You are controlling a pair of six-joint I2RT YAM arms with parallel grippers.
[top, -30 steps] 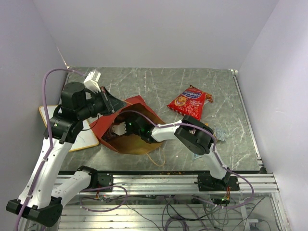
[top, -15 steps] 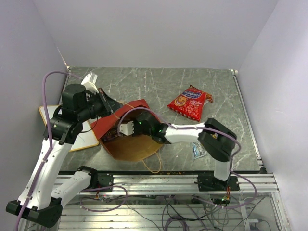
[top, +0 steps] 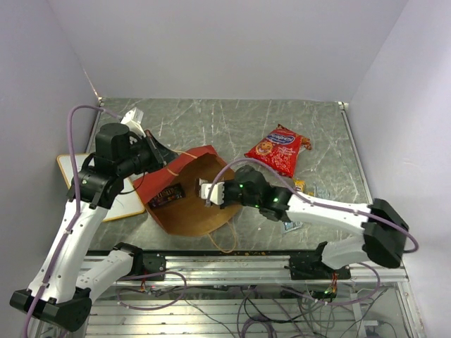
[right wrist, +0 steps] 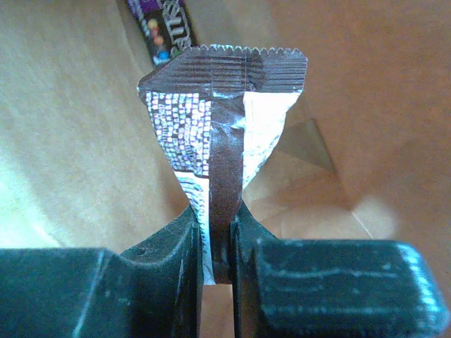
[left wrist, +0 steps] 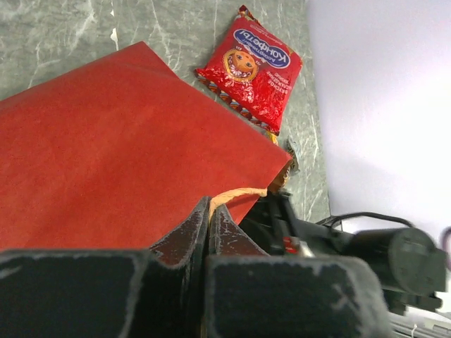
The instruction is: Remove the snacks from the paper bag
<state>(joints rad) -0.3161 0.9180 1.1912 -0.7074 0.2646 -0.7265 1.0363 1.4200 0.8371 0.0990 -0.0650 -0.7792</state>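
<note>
Lying on the grey marbled table (top: 331, 141), the brown kraft paper bag with red outer panels (top: 187, 211) opens toward the right gripper (top: 206, 191) at its mouth; the red crinkly chip bag (top: 275, 150) rests apart. Left wrist: the left gripper (left wrist: 209, 211) is pinched together on the bag's tan handle loop (left wrist: 236, 191). Right wrist: jaws clamp a small brown candy packet (right wrist: 222, 134); a purple packet (right wrist: 165, 21) lies deeper.
</note>
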